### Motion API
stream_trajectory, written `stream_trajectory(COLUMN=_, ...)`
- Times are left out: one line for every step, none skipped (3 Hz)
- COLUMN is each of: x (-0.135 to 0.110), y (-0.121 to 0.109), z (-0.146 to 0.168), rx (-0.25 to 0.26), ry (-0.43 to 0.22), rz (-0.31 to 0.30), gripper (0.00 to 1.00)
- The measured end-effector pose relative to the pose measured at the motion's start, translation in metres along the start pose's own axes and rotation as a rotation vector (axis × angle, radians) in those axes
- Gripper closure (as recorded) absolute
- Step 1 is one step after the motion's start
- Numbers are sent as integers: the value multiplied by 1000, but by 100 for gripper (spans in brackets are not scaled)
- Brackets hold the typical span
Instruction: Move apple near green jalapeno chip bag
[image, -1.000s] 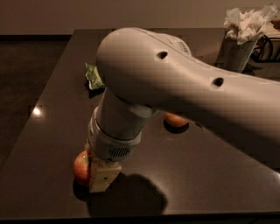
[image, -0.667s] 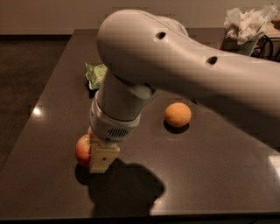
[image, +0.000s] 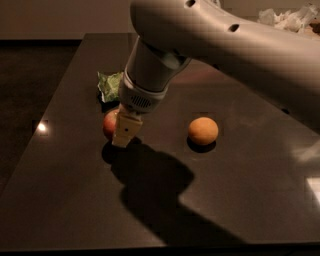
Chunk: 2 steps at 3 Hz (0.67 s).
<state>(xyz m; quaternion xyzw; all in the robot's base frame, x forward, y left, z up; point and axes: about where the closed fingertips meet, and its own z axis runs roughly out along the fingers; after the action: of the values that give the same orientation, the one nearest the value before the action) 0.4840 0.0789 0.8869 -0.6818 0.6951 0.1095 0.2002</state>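
1. Camera view, the only 1 we have: the gripper (image: 120, 136) is up in the left-middle of the dark table (image: 65, 210). That is well forward of where it stood 1 second ago, down by the near-left edge.
2. The apple (image: 109, 124) has come along with it. Its red side peeks out from behind the near pale finger (image: 125, 131), tucked close against it, and both have travelled the same way together.
3. So the tool is clamped on the apple. Only 1 finger shows, the other is hidden behind the fruit, but the apple riding along says the hold is good.
4. I cannot tell whether the apple is lifted clear or skimming the surface. A dark shadow sits just below it.
5. The green jalapeno chip bag (image: 110, 86) has not budged, lying crinkled further up the table. The gap from apple to bag has shrunk a lot. The apple is now near it, just below, though not touching.
6. The orange fruit (image: 203, 131) stays put to the right, well apart from the action and not in the way.
7. My read is that the carry is nearly done. What remains is a short nudge closer, if any, then setting down and letting go.
8. Pose now: the big pale arm (image: 225, 40) sweeps in from the upper right. The wrist (image: 145, 85) angles down and slightly left, pointing the gripper at the table just short of the bag. The arm throws a broad shadow toward the near edge.
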Motion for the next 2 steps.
stream_trajectory(x=13, y=-51, z=3, rx=49, ry=12, rz=91, gripper=100)
stream_trajectory(x=25, y=-92, z=10, rx=95, ry=20, rz=157, gripper=100)
